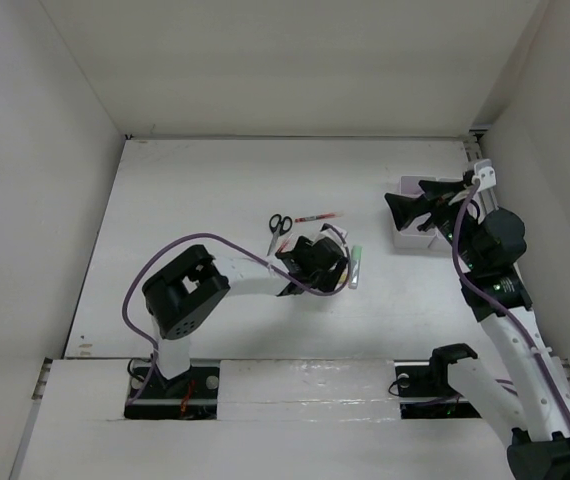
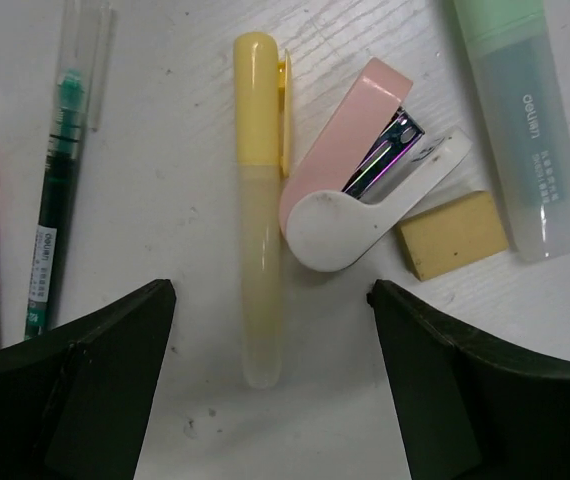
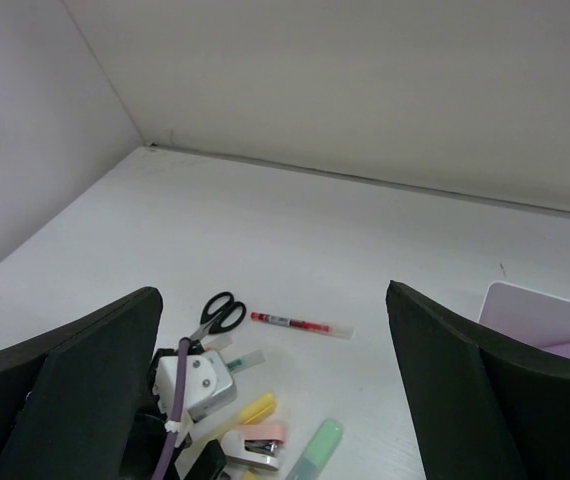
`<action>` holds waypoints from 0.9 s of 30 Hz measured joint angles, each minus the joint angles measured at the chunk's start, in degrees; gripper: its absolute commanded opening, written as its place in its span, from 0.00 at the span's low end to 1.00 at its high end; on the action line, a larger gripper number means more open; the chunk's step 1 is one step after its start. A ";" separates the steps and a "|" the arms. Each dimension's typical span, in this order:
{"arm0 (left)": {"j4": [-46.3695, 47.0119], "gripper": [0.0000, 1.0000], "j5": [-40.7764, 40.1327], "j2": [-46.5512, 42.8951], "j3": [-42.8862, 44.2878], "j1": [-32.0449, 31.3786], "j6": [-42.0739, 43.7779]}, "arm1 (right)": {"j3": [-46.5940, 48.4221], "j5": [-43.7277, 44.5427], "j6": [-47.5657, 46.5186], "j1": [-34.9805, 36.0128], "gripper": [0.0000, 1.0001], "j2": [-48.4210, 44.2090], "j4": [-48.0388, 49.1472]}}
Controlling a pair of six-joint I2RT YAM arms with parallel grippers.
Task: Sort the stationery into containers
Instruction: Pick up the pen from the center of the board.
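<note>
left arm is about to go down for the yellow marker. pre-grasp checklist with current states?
1. Left gripper open: ok, fingers wide apart.
2. Yellow marker between the fingers: ok, it lies lengthwise in the gap, so closing would squeeze across it.
3. Stapler side clear: not ok, the pink-white stapler appears to rest against the marker.
4. Green pen side clear: ok, bare table lies between pen and marker.
5. Height above the table: cannot tell.
6. Right gripper out of the way: ok, open, over by the organizer box.
</note>
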 measured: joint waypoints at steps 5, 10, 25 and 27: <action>0.87 0.60 0.31 1.60 1.51 0.00 0.00 | 0.00 -0.02 0.00 0.02 1.00 -0.94 -0.37; 0.81 0.48 0.39 1.64 1.53 -0.04 -0.37 | 0.00 -0.02 0.00 0.02 1.00 -1.57 -0.55; -0.22 0.00 -1.25 0.31 -0.09 0.37 -1.68 | 0.04 -0.09 0.81 0.52 1.00 -1.77 -1.25; -0.50 0.00 -1.25 0.20 -0.09 0.61 -1.75 | 0.04 -0.09 0.90 0.66 1.00 -1.92 -1.44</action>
